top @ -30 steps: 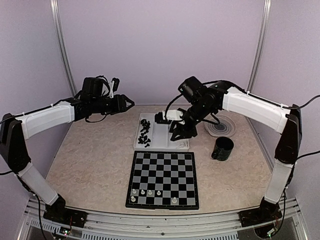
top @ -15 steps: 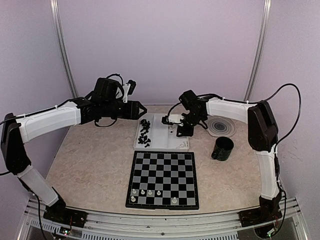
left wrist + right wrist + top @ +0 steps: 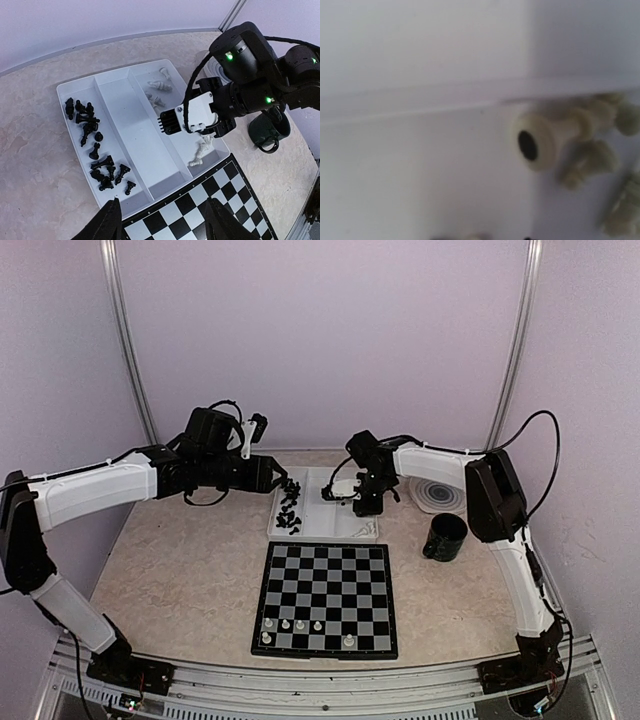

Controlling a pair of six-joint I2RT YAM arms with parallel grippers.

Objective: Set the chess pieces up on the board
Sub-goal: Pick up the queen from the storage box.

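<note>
The board [image 3: 323, 598] lies at the table's near middle, with several white chess pieces [image 3: 292, 625] standing on its two nearest rows. Behind it is a white tray [image 3: 322, 512]. Black pieces [image 3: 95, 150] lie heaped in its left compartment and white pieces [image 3: 200, 152] in its right one. My left gripper [image 3: 161, 201] hangs open and holds nothing, above the tray's near edge. My right gripper [image 3: 361, 506] is low in the right compartment. Its camera sits very close to a lying white piece [image 3: 545, 140], and its jaws are hidden.
A black mug [image 3: 445, 536] stands to the right of the tray. A round grey disc [image 3: 440, 493] lies behind the mug. The right arm [image 3: 250, 85] reaches across the tray's far right corner.
My left gripper has swung right, toward the tray's left side. My right arm has folded in and its gripper has sunk into the right compartment.
</note>
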